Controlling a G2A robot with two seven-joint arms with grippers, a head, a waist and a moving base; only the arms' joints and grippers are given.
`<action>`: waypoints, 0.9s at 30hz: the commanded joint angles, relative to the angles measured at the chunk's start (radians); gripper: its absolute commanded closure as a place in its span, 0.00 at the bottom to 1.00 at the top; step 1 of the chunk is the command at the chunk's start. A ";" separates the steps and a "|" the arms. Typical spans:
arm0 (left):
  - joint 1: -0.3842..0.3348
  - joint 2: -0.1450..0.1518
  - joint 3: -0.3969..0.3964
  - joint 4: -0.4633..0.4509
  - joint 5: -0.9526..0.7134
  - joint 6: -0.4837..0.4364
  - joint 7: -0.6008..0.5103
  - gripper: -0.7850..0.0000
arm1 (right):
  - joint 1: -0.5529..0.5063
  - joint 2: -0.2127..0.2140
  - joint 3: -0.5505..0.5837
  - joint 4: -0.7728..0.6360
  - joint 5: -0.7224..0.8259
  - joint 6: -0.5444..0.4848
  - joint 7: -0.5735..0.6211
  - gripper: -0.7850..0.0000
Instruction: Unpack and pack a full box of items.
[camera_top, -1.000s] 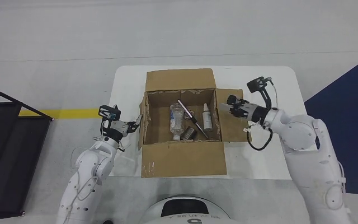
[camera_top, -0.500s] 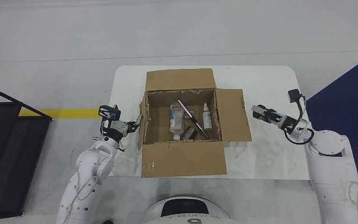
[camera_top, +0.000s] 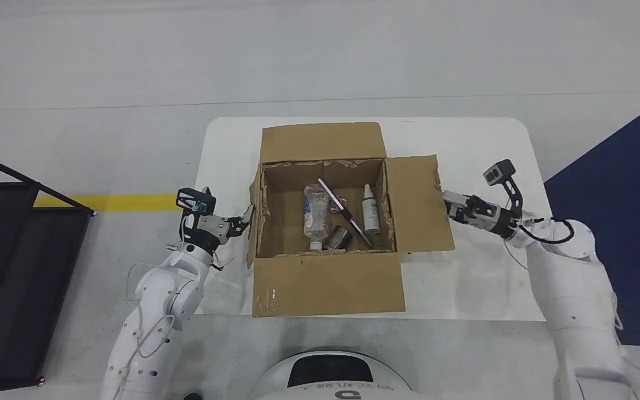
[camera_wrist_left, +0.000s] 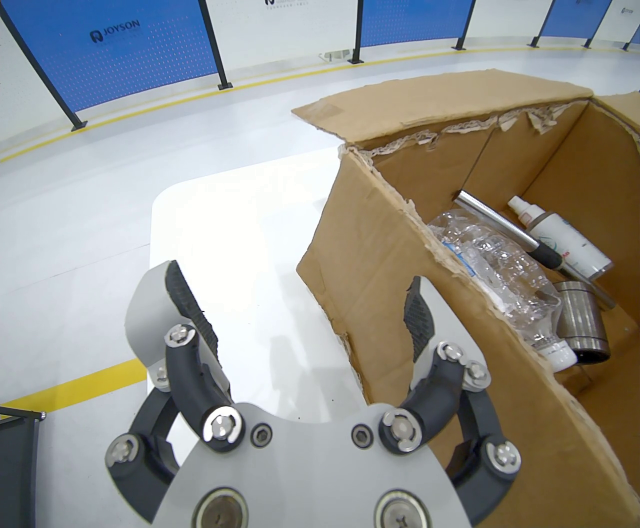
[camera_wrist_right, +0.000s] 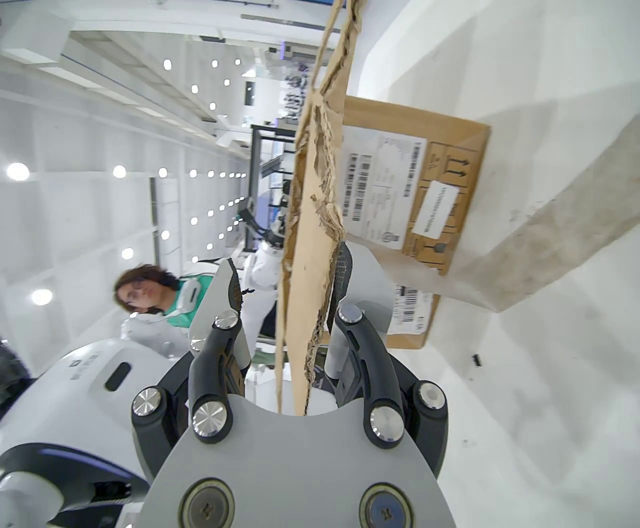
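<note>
Your box (camera_top: 325, 283) sits in the middle of the white table (camera_top: 480, 150) with its flaps open. The far and near flaps lie spread outward, and the left flap (camera_top: 254, 215) stands much steeper.

Inside the box, a clear plastic bottle (camera_top: 315, 215) lies along the left side. A metal rod with a dark grip (camera_top: 345, 212) lies slantwise across the middle. A white spray bottle (camera_top: 371, 210) lies by the right wall. A short metal cylinder (camera_top: 339, 237) rests toward the near wall, just beside the clear bottle's cap end.

Your left gripper (camera_top: 238, 225) is over the table just left of the box, close to the left flap. Its fingers (camera_wrist_left: 190, 310) are spread wide and grasp nothing. In the left wrist view the torn cardboard edge shows in the gap between them. You cannot tell from that view whether the edge is actually between the pads or just beyond them.

Your right gripper (camera_top: 449, 205) is at the outer edge of the right flap (camera_top: 415, 205). In the right wrist view its fingers (camera_wrist_right: 345, 270) straddle that flap's ragged edge. One pad is against the cardboard, and the other stands off it with a clear gap. The flap is therefore bracketed but not clamped.
</note>
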 joint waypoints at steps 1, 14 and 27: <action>0.000 0.000 0.000 0.000 0.000 0.000 0.000 0.00 | 0.005 0.005 0.002 0.004 -0.002 0.004 0.003 0.55; 0.000 0.000 0.000 0.000 0.000 0.000 0.000 0.00 | -0.133 0.033 0.078 -0.380 -0.065 -0.002 -0.066 0.46; 0.000 0.000 0.000 0.000 0.000 0.000 0.000 0.00 | -0.039 0.021 -0.201 -0.603 -0.439 0.181 -0.209 0.14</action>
